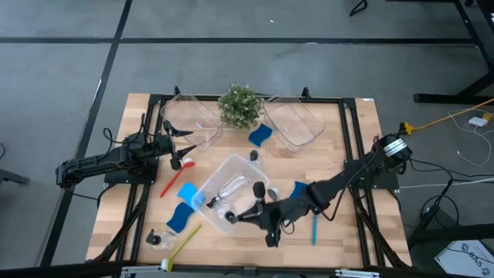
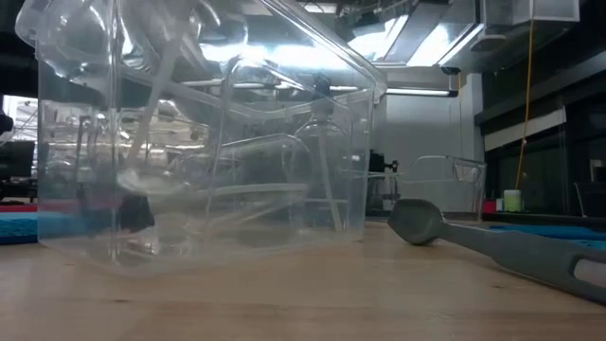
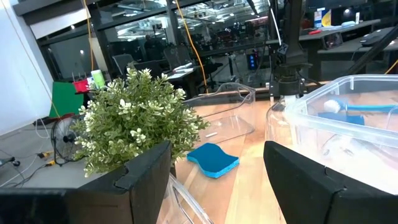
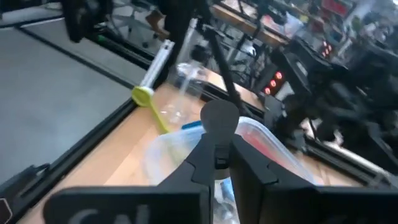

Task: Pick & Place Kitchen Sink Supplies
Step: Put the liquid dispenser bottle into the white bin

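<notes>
Right gripper (image 4: 217,158) is sitting at the front of the table, just beside the front right corner of the centre clear bin (image 1: 243,171). Its fingers are clamping tight on the black pump top of a clear bottle, and the round head is sticking out past the fingertips. In the low view the grey dish brush is lying low along the wood with its head down near the surface.

Left gripper (image 3: 214,180) is waiting at the left side, fingers spread wide with nothing between them, facing the potted plant (image 1: 239,106). The red dish brush (image 1: 171,181) is lying on the table just in front of it.

Other supplies:
- One blue sponge (image 1: 189,193) is sitting just outside the left edge of the centre bin, and a clear bottle is lying inside the bin.
- A second sponge (image 1: 181,216) is resting on the table by the bin's left front.
- A third sponge (image 1: 261,135) is lying between the two rear bins (image 1: 193,116).
- A fourth sponge (image 1: 299,189) is lying under the right arm.
- The blue brush (image 1: 314,228) is lying to the right of the right gripper.
- The yellow-green brush (image 1: 183,243) and another pump bottle (image 1: 158,239) are sitting at the front left edge.
</notes>
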You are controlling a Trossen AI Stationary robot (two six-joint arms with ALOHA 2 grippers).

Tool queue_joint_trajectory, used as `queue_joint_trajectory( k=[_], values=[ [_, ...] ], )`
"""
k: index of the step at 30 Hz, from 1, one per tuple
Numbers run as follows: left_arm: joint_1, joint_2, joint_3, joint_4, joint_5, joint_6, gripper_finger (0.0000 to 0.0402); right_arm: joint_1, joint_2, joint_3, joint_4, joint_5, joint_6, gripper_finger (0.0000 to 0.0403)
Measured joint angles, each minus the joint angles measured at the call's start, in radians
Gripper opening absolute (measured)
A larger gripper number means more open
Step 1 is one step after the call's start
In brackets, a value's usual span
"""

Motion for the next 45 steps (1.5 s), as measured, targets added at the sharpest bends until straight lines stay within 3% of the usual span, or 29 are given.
queue_joint_trajectory(
  k=[9, 20, 27, 38, 45],
  values=[
    [0.0, 0.0, 0.0, 0.0, 0.0, 0.0, 0.0251, -0.096, -0.081, 0.001, -0.202, -0.002, 0.254, 0.0037],
    [0.0, 0.0, 0.0, 0.0, 0.0, 0.0, 0.0251, -0.188, -0.103, 0.001, -0.313, -0.008, 0.391, 0.004],
    [0.0, 0.0, 0.0, 0.0, 0.0, 0.0, 0.0251, -0.195, -0.103, 0.001, -0.334, 0.055, 0.347, 0.0048],
    [0.0, 0.0, 0.0, 0.0, 0.0, 0.0, 0.0251, -0.213, -0.104, 0.002, -0.413, 0.057, 0.257, 0.0052],
    [0.0, 0.0, 0.0, 0.0, 0.0, 0.0, 0.0251, -0.235, -0.101, 0.001, -0.497, 0.078, 0.202, 0.0112]
  ],
)
